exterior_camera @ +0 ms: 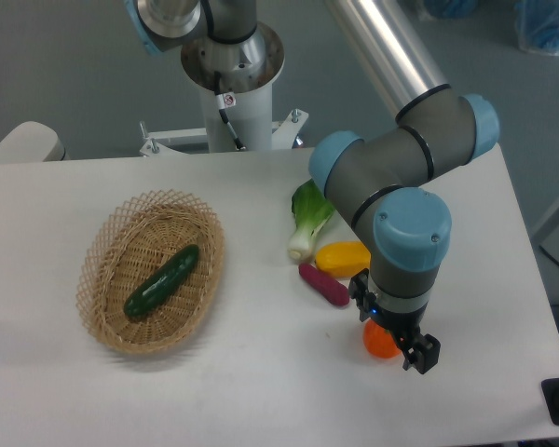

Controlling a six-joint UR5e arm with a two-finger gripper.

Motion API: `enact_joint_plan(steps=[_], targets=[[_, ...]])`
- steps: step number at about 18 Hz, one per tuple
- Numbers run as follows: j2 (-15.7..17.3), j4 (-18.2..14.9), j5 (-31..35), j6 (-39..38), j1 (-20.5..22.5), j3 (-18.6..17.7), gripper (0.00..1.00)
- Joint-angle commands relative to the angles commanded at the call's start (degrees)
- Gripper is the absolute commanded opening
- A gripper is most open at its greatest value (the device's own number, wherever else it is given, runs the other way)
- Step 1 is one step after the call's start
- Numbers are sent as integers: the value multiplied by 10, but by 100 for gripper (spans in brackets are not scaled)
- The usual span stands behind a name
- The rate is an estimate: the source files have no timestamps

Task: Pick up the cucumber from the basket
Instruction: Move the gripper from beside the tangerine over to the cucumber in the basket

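The cucumber [162, 280], dark green and glossy, lies diagonally inside the tan woven basket [103, 321] on the left of the white table. My gripper [392, 331] is far to the right of the basket, pointing down near the table's front right. Its black fingers [421, 355] stand apart, so it looks open and holds nothing. An orange round vegetable [380, 344] sits right below and behind it, partly hidden by the wrist.
A bok choy [306, 221], a yellow vegetable [341, 257] and a purple oblong vegetable [323, 285] lie together just left of the arm's wrist. The robot's base post [233, 98] stands at the back edge of the table.
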Motion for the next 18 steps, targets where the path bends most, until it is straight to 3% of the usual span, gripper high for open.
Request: enact_joint_plan(steps=[7, 12, 18], targets=[[5, 3, -3, 0, 0, -11, 100], [33, 8, -11, -74, -11, -61, 100], [92, 10, -14, -151, -73, -154, 100]])
